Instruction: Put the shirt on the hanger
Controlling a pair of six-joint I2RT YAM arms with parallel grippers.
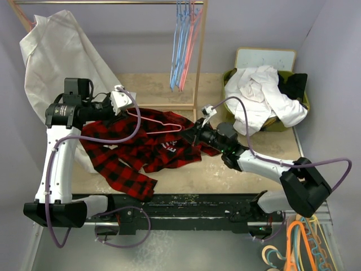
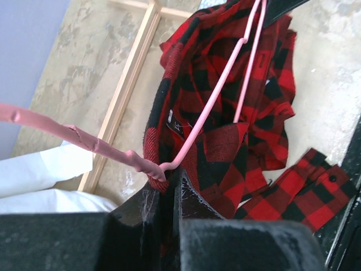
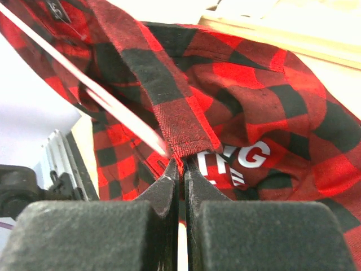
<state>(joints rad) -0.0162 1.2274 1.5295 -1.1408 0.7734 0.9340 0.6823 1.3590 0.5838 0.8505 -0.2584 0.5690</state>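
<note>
- Container: I see one green basket [image 1: 230, 76] at the far right of the counter [image 1: 237, 172]. It holds a heap of white clothes [image 1: 262, 96], with a dark item [image 1: 294, 84] at the heap's right side.
- Orange hangers [image 1: 296, 248] lie off the counter's near right corner. I cannot tell whether anything contains them.
- The shirt [image 1: 152, 144] lies crumpled mid-counter, outside the basket, with one sleeve trailing toward the near edge.
- The hanger [image 1: 158, 121] lies across the shirt's upper part, running between the two grippers.
- Left gripper [image 2: 168, 183]: the jaws are closed on the hanger wire at a bend, and a shirt edge sits against the same spot. Only the left wrist view shows this grip. In the top view the wrist housing covers the jaws.
- Right gripper [image 3: 180, 166]: the jaws pinch a folded shirt edge, with only a thin slit between them. The right wrist view shows white lettering [image 3: 248, 158] just beside the jaws and the hanger as a blurred pale bar.
- Only the top view shows the basket.
</note>
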